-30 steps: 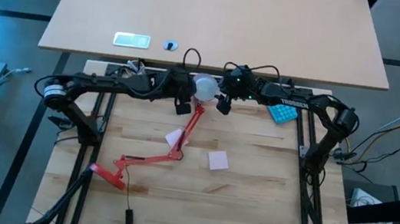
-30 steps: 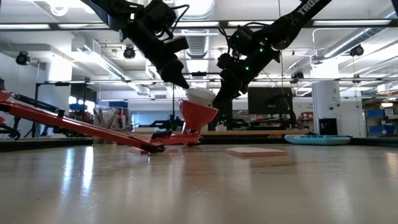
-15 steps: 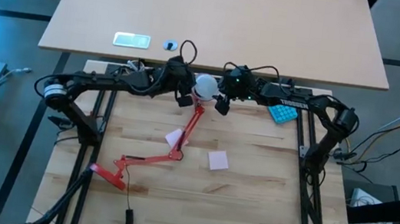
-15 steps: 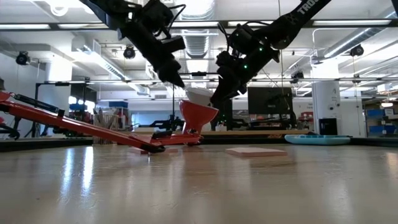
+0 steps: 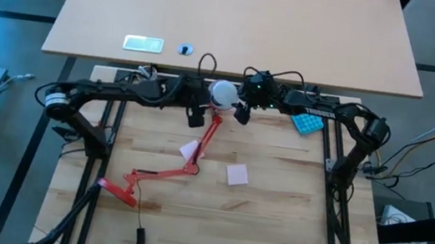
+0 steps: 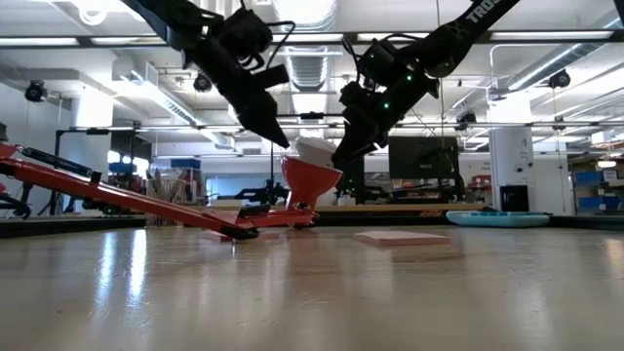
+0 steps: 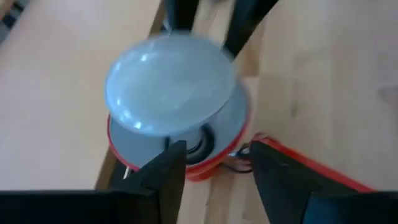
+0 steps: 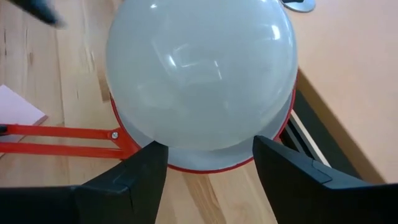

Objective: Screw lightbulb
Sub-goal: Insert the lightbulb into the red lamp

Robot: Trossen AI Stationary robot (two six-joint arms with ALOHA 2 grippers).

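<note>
The white lightbulb [image 5: 222,93] sits tilted in the red lamp's upturned shade [image 6: 312,180] at the table's far edge. In the left wrist view, part of the socket [image 7: 200,144] shows beside the lightbulb [image 7: 171,93]. My left gripper [image 7: 217,162] is open at the shade's left side [image 6: 281,141], fingers slanting down. My right gripper [image 8: 211,165] is open at the shade's right side [image 6: 343,156], with the lightbulb [image 8: 199,74] just past its fingertips. My left gripper has one fingertip [image 7: 171,163] in front of the shade's red rim [image 7: 193,173]; I cannot tell whether it touches. My right gripper's fingertips [image 6: 341,161] stand right at the lightbulb's side and the shade's rim [image 8: 205,167]; whether they touch cannot be told.
The lamp's jointed red arm [image 5: 205,137] runs from the shade toward its base [image 5: 120,187] at the near left. Two pink sticky notes [image 5: 237,173] [image 5: 189,149] lie mid-table. A blue object [image 5: 307,122] lies at the far right. A beige table [image 5: 239,24] stands beyond.
My left gripper rose a little and turned away from the shade, then came back down to the shade's left side. The lightbulb and lamp stay where they were.
</note>
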